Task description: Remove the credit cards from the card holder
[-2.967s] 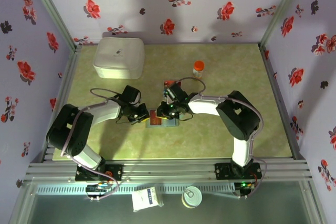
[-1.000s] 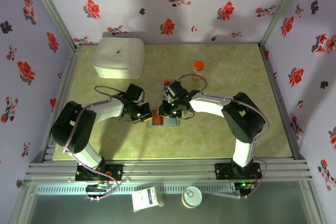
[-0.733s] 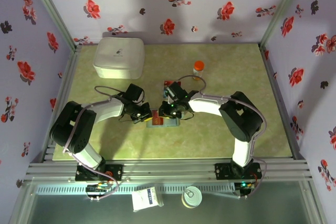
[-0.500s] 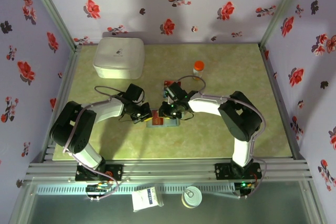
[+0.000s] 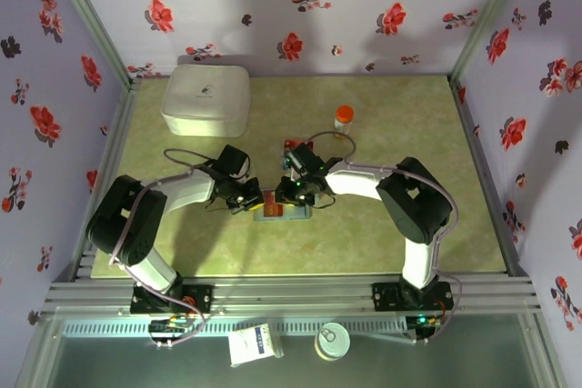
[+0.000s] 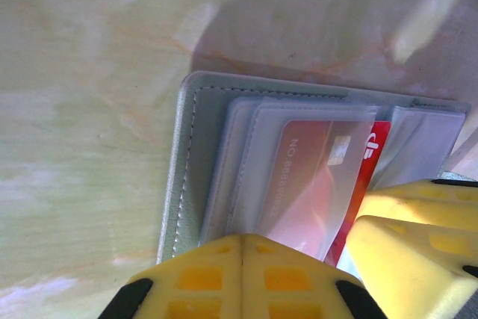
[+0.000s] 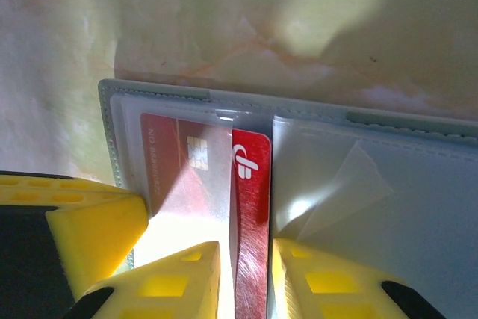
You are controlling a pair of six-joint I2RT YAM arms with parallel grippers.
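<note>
Green table point(image 5: 391, 124): one card holder point(image 6: 187, 155), one red card point(image 7: 250, 184) between right pincer's part-open fingers; left pincer point(image 6: 240, 259) clenched.

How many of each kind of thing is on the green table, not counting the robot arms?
white box: 1
orange-capped bottle: 1
card holder: 1
red card, partly out of its pocket: 1
small red thing beyond the holder, too hidden to name: 1
Total: 5
</note>
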